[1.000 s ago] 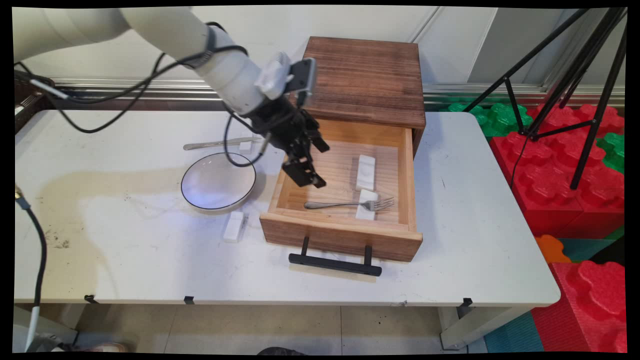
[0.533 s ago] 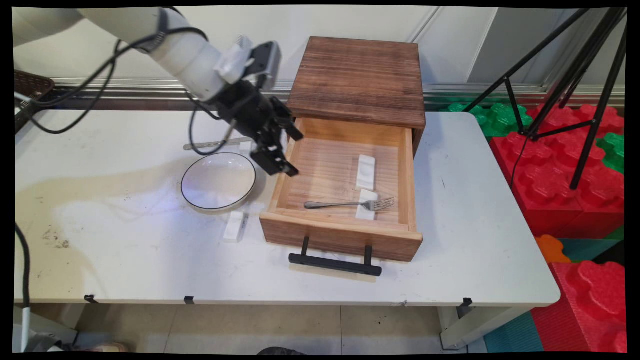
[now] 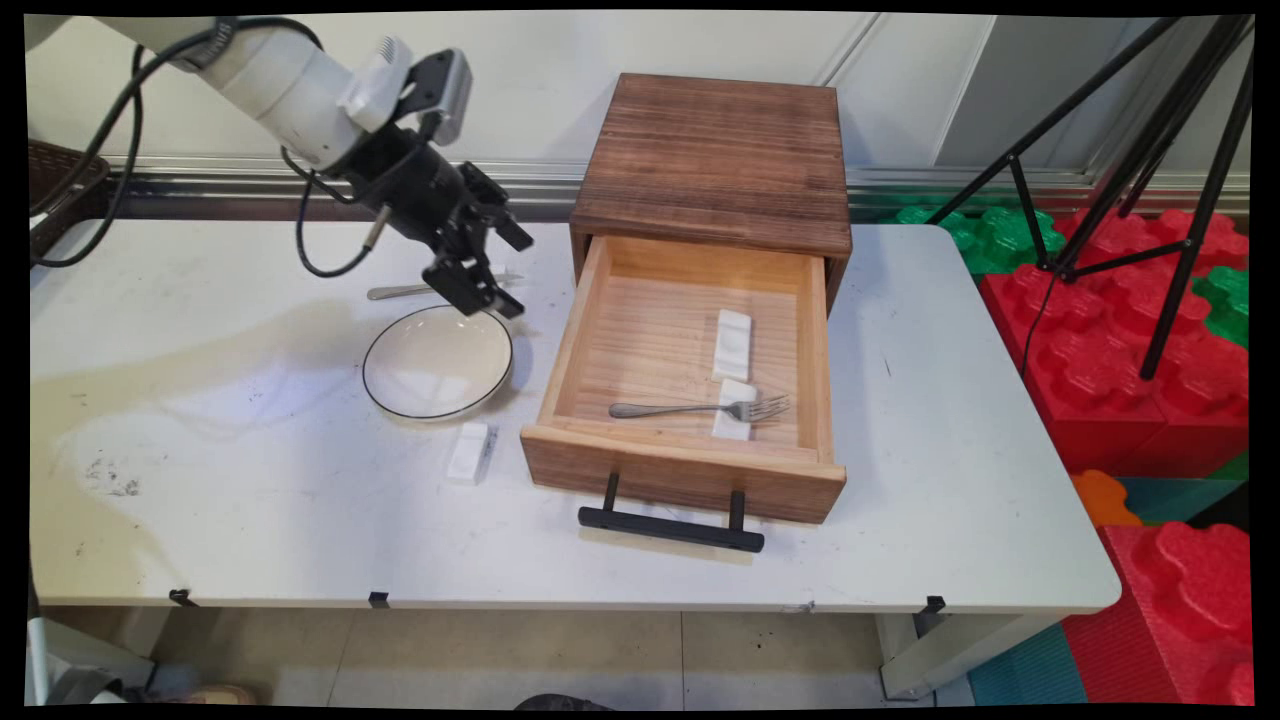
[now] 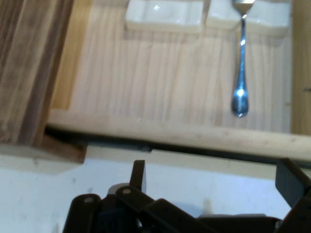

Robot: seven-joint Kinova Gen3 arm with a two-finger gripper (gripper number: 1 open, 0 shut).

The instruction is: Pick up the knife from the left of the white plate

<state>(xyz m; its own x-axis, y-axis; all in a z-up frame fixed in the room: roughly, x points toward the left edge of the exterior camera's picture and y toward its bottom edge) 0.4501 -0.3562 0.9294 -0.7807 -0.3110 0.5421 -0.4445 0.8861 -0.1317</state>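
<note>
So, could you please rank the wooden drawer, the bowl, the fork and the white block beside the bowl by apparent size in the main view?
1. wooden drawer
2. bowl
3. fork
4. white block

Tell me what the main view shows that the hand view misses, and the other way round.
Only the main view shows the bowl, the utensil behind it, the white rest on the table and the drawer's black handle. Only the hand view shows the gap under the drawer's side wall. Both show the open gripper, empty, the fork and two white rests inside the drawer.
</note>
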